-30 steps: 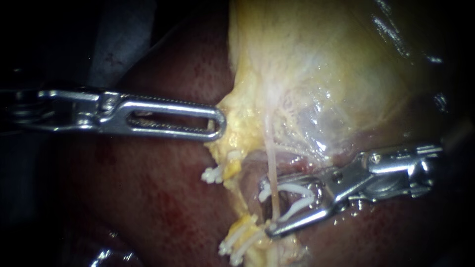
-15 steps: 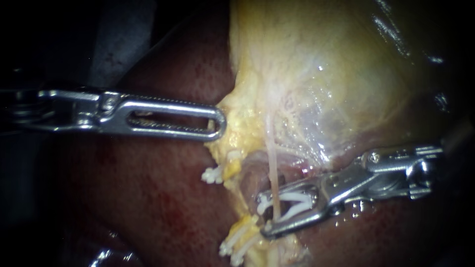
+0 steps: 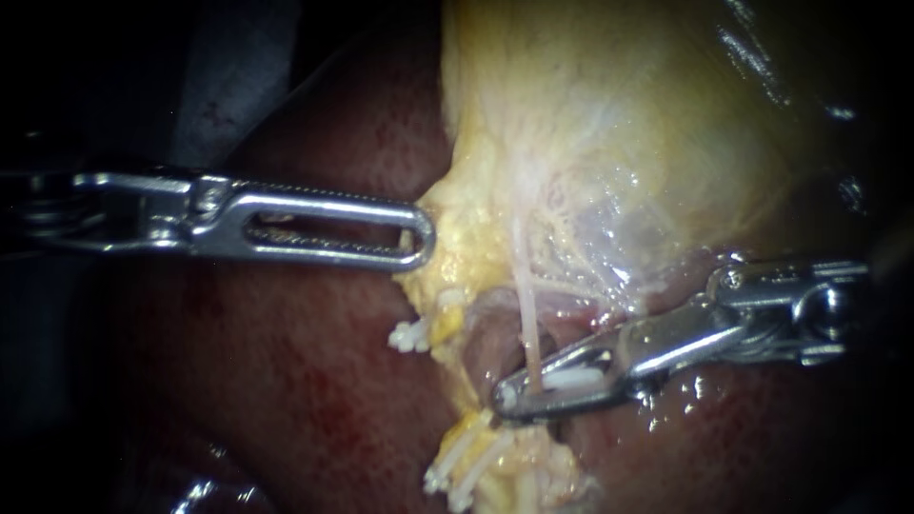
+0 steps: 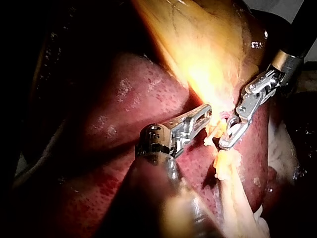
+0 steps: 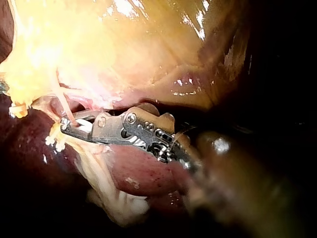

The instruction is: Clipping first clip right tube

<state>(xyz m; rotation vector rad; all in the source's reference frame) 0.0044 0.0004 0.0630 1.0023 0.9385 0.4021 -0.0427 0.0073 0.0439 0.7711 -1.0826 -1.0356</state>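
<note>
A thin pale right tube point(image 3: 526, 314) runs down from the yellow gallbladder point(image 3: 609, 124). My right instrument point(image 3: 509, 395) comes in from the right, and its jaws are pressed together on a white clip point(image 3: 571, 379) that crosses this tube. The right wrist view shows the same: my right instrument point(image 5: 67, 125) has the clip point(image 5: 84, 126) held across the tube point(image 5: 64, 109). My left instrument point(image 3: 419, 243) has its slotted jaws shut on the yellow edge of the gallbladder. In the left wrist view, my left instrument point(image 4: 207, 113) lies close beside my right instrument point(image 4: 225, 143).
Dark red liver point(image 3: 286, 381) lies beneath and to the left. White clips point(image 3: 411, 335) sit on the yellow strand left of the tube. More clips point(image 3: 457, 471) lie lower on the same strand, close under the right jaws.
The right instrument's jaws have gone from wide open around the tube to pressed together, flattening the white clip across it. The left instrument has held still.
</note>
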